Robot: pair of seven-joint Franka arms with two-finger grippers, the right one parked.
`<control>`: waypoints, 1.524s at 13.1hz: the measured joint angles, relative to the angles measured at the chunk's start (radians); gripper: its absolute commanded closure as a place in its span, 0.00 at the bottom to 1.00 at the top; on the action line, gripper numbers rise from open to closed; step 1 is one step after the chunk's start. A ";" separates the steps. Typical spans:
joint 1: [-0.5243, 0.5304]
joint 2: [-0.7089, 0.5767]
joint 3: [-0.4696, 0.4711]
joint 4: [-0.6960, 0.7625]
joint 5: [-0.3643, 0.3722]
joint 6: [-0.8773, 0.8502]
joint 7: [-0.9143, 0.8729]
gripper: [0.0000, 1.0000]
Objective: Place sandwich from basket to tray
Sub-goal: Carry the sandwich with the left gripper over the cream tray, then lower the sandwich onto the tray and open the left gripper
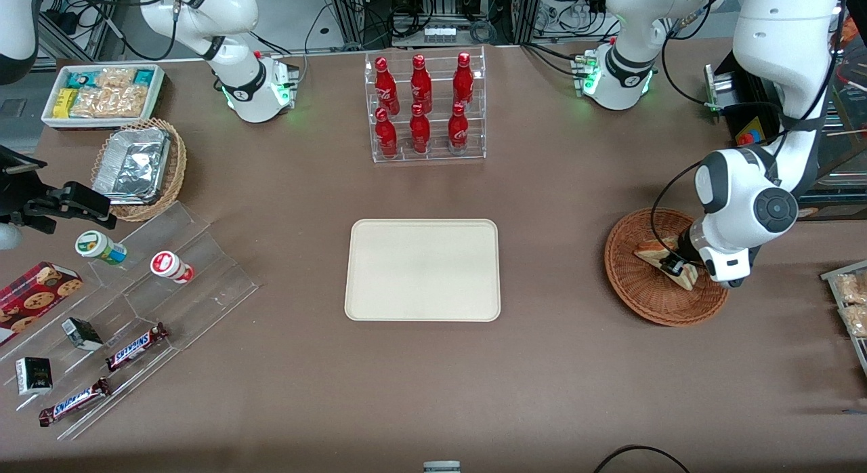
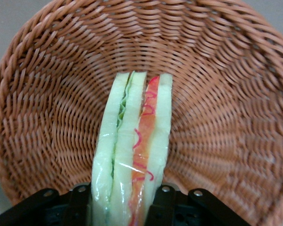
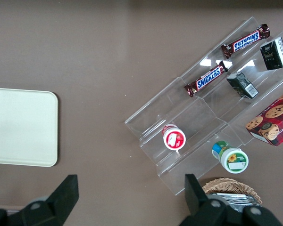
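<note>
Sandwich [image 2: 132, 155]: triangular wedge in clear wrap, standing on edge inside the basket [image 2: 217, 94]. The left wrist view alone shows the layers: pale bread slices, a green leaf band, a red-orange band with thin red streaks, glossy film over all. From the front it reads only as a pale wedge [image 1: 658, 251] partly covered by the arm.

Gripper [image 2: 128, 202]: down in the basket, its two black fingers [image 2: 164, 200] set one on each flat face of the sandwich, closed narrow against the bread.

Basket: round, shallow, reddish-brown wicker with ribbed concentric weave; sits at the working arm's end of the table [image 1: 630, 283].

Tray [image 1: 423, 270]: flat cream plastic rectangle, rounded corners, low rim; mid-table, well apart from the basket. One end also shows in the right wrist view [image 3: 23, 127].

Bottle rack [image 1: 427, 107]: clear acrylic, two tiers, six red bottles; farther from the front camera than the tray.

Stepped acrylic stand [image 3: 198, 117]: toward the parked arm's end, with chocolate bars [image 3: 206, 81] and small lidded cups [image 3: 174, 138].
</note>
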 measured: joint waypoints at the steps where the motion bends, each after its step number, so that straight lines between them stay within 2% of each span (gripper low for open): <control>1: -0.010 -0.021 -0.009 0.029 0.005 -0.052 0.030 0.71; 4: -0.075 -0.059 -0.025 0.163 0.007 -0.253 0.169 0.72; 6: -0.142 -0.056 -0.031 0.248 0.007 -0.321 0.202 0.72; 12: -0.410 0.102 -0.040 0.414 0.004 -0.321 0.203 0.72; 13: -0.451 0.139 -0.040 0.448 0.004 -0.317 0.203 0.74; 14: -0.493 0.179 -0.040 0.487 0.004 -0.316 0.202 0.81; 15: -0.534 0.221 -0.040 0.524 0.004 -0.314 0.202 0.82; 17: -0.602 0.298 -0.040 0.580 0.004 -0.272 0.202 0.77; 20: -0.643 0.374 -0.041 0.612 -0.009 -0.193 0.201 0.76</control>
